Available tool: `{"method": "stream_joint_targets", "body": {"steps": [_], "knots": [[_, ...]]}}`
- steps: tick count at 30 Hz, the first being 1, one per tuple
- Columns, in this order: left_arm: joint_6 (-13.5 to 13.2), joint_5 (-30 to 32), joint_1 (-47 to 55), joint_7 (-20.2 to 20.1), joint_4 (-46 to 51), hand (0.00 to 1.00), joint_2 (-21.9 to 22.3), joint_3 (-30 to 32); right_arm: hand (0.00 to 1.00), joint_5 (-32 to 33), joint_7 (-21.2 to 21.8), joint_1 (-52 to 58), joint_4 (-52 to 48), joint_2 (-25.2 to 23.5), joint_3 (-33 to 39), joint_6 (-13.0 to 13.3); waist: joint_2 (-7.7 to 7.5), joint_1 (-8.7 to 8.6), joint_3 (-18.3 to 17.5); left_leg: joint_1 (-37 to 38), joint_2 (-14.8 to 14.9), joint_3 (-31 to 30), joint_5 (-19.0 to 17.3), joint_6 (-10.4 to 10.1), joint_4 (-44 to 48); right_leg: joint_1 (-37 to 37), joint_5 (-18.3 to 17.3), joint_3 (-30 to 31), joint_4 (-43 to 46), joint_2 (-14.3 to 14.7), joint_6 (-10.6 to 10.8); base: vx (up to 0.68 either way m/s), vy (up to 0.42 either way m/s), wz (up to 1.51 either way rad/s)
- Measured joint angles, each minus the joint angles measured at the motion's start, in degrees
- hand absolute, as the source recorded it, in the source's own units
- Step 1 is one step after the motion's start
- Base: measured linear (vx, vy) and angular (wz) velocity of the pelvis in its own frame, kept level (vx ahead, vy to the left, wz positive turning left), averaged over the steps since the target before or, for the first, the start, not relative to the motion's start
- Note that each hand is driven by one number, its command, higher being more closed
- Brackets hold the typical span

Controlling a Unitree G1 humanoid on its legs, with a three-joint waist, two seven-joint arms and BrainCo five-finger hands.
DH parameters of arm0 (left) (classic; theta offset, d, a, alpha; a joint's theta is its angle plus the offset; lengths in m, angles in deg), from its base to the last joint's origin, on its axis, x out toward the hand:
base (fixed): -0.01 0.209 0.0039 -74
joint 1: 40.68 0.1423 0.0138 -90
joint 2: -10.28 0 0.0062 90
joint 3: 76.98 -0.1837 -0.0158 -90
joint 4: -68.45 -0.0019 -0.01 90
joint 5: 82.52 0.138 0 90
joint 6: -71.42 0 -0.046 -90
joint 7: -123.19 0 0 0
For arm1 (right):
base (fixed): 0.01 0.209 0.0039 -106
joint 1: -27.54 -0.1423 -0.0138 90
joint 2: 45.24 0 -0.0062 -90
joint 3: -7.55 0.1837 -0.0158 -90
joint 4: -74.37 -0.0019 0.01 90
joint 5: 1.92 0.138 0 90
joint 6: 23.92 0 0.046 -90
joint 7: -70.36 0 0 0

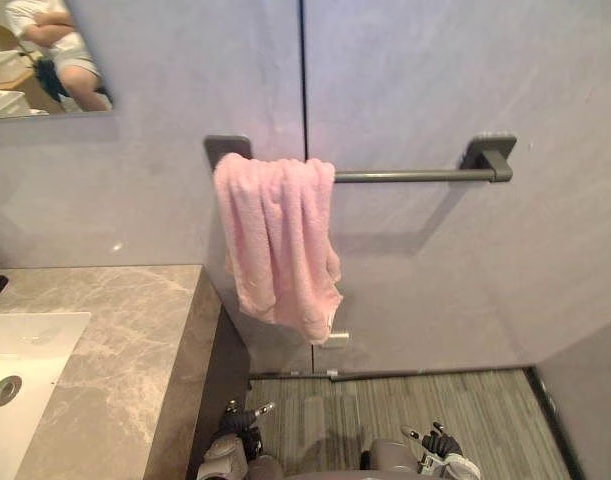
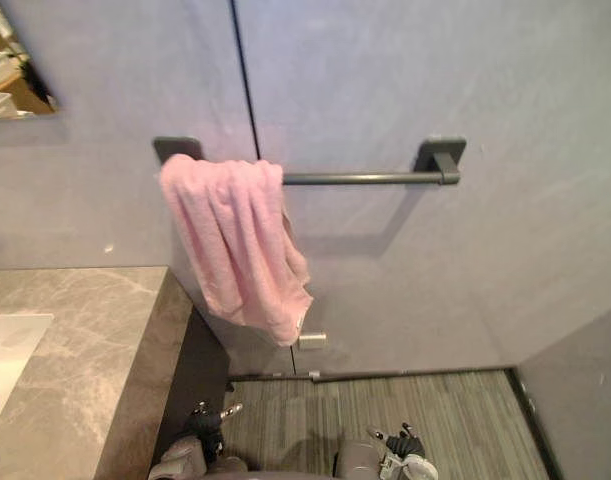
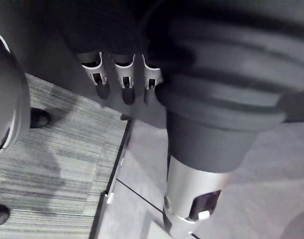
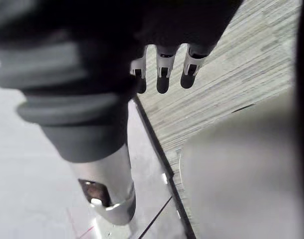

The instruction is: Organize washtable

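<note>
Spanning the whole background, a pale grey panelled wall (image 1: pixel 425 90) with one dark vertical seam is noted. A grey striped plank floor (image 1: pixel 405 410) is seen below it. A grey-brown veined marble countertop (image 1: pixel 135 340) is set at the robot's left, butted against the wall. A white rectangular sink basin (image 1: pixel 30 350) with a round metal drain (image 1: pixel 5 390) is sunk into it. A pink terry towel (image 1: pixel 280 240) is draped over the left end of a dark grey metal towel bar (image 1: pixel 405 176), bunched up against the left bracket. It hangs unevenly, with one corner lower than the rest, well above the floor and near the countertop's end without touching it. The corner of a frameless wall mirror (image 1: pixel 45 60) is recorded at upper left, above the countertop, and a person is reflected in it. The left hand (image 1: pixel 240 428) is held low beside the countertop's dark side panel, over the floor. In its wrist view the fingers (image 3: pixel 123 82) are seen straight and relaxed, with nothing grasped. The right hand (image 1: pixel 440 445) is held low on the other side, also over the floor. Its fingers (image 4: pixel 162 74) are likewise seen loose and extended, and nothing is held. Both hands are well apart from the towel.
</note>
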Motion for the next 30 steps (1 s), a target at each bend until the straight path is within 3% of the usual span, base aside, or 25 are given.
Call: {"method": "stream_joint_targets", "body": {"steps": [1,2,3,6,8,12,18,24,30], "knots": [[-0.2,0.0,0.1,0.0,0.0,0.00,0.0,0.1,0.00,0.0,0.0,0.1,0.1,0.0,-0.2,0.0,-0.23,-0.01,-0.1,0.0,-0.3,-1.6,0.0,-0.1,0.0,0.6,1.0,1.1,-5.4,0.4,-0.1,0.07,-0.117,0.85],[-0.5,0.0,0.1,0.0,-0.1,0.00,-0.1,0.9,0.00,0.1,0.0,0.2,0.8,-0.5,-1.0,0.0,-1.42,-0.06,-0.6,-0.4,-1.6,-3.5,0.0,-1.2,0.0,1.4,2.5,2.9,-10.6,-0.2,0.3,0.10,-0.154,0.76],[-0.5,0.0,0.0,0.0,-0.3,0.00,0.2,1.5,0.00,0.1,0.0,0.1,1.0,-0.3,-1.2,0.0,-1.75,-0.03,-1.2,-0.5,-1.4,-4.2,0.1,-1.6,-0.1,2.4,1.0,2.2,-12.1,-0.2,0.3,0.18,-0.169,0.55],[-0.5,0.0,1.0,-0.1,-1.0,0.00,1.3,2.1,0.00,0.0,0.0,-0.1,1.6,1.4,-1.3,-0.1,1.82,0.05,-3.0,-0.7,1.2,-6.0,1.5,-3.5,-2.6,3.6,1.5,-0.1,-16.4,2.3,-0.6,0.21,-0.136,0.26],[-0.5,-0.1,1.2,0.0,-1.0,0.00,1.3,2.2,0.00,0.1,-0.1,-0.3,2.4,1.4,-1.3,-0.1,1.88,0.09,-3.1,-0.4,2.9,-7.4,1.9,-4.4,-4.1,4.8,2.0,-1.3,-18.4,4.1,-1.3,0.19,-0.110,0.06],[-0.6,-0.1,1.0,0.0,-1.0,0.00,1.3,1.9,0.00,0.6,-0.1,-0.4,2.7,1.1,-1.4,-0.1,1.48,0.05,-3.2,0.5,3.5,-8.9,2.1,-4.5,-4.8,7.0,2.1,-3.3,-20.4,4.6,-1.4,0.13,-0.042,0.16],[-0.6,-0.1,1.1,0.1,-1.0,0.00,0.8,1.1,0.00,0.8,-0.1,-0.2,2.7,0.2,-1.2,-0.1,0.63,-0.03,-3.7,1.1,1.6,-9.4,2.6,-4.0,-5.4,10.0,2.7,-4.5,-24.0,2.7,-0.4,0.05,0.052,0.14],[-0.7,-0.2,1.4,0.3,-0.7,0.00,0.5,-1.9,0.00,1.3,-0.2,0.1,2.7,0.2,-0.8,0.0,1.01,-0.09,-4.0,1.3,0.7,-9.2,2.9,-3.5,-6.1,11.3,4.7,-4.4,-27.4,1.9,0.7,-0.02,0.050,0.01],[-0.9,-4.1,3.6,1.5,3.7,0.00,0.2,-7.4,0.00,2.5,-0.6,0.5,2.6,0.3,0.8,0.3,1.94,-0.26,-4.4,1.6,0.7,-9.1,4.6,-3.4,-8.2,11.9,6.7,-4.4,-30.0,2.0,0.7,-0.06,0.005,0.00]]}}
